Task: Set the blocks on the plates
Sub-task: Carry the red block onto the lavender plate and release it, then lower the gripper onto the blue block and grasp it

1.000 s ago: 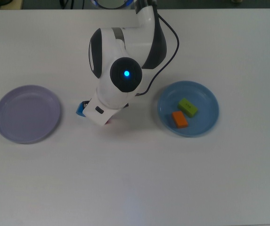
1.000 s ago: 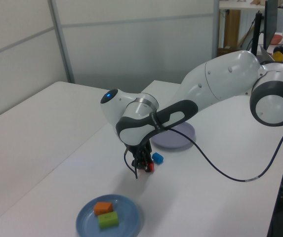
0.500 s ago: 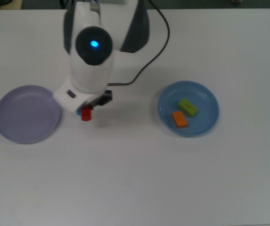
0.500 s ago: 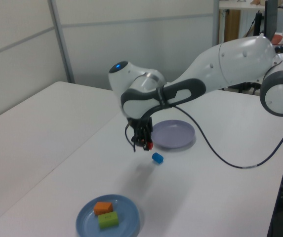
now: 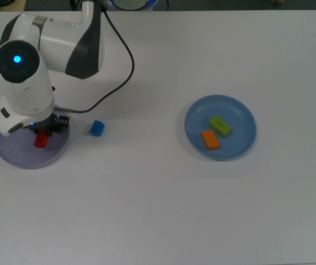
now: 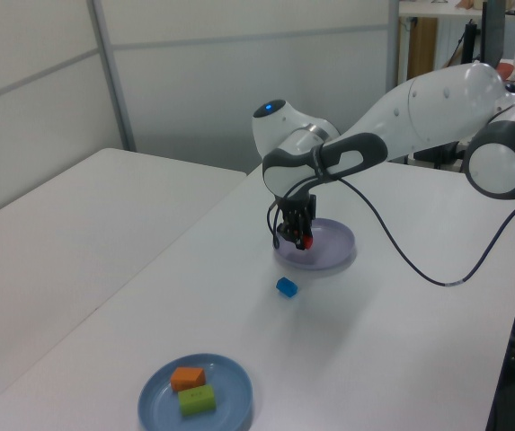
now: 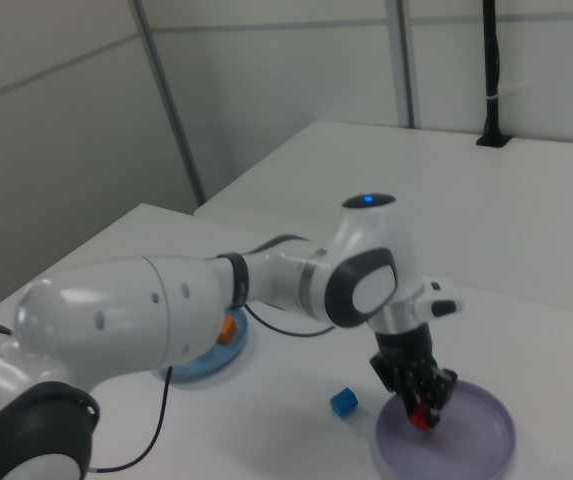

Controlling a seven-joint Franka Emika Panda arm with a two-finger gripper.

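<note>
My gripper (image 5: 41,138) (image 6: 303,239) (image 7: 424,412) hangs over the lavender plate (image 5: 14,157) (image 6: 333,253) (image 7: 481,440), shut on the red rounded block (image 5: 39,140) (image 6: 306,241) (image 7: 421,418). The block sits just above the plate's surface. On the table to the top view's right of that plate lies the short blue block (image 5: 96,128) (image 6: 286,287) (image 7: 343,402). The sky blue plate (image 5: 240,146) (image 6: 230,404) (image 7: 191,369) holds the orange block (image 5: 210,139) (image 6: 188,378) (image 7: 227,328) and the lime-green block (image 5: 220,126) (image 6: 197,400).
A black cable (image 5: 122,77) (image 6: 401,260) trails from the arm over the table between the two plates. The white table (image 5: 158,210) is edged by a gap to a second table at the left view's left.
The gripper carried the red block from beside the blue block toward the top view's left, and it now hangs over the lavender plate. The blue block stayed put.
</note>
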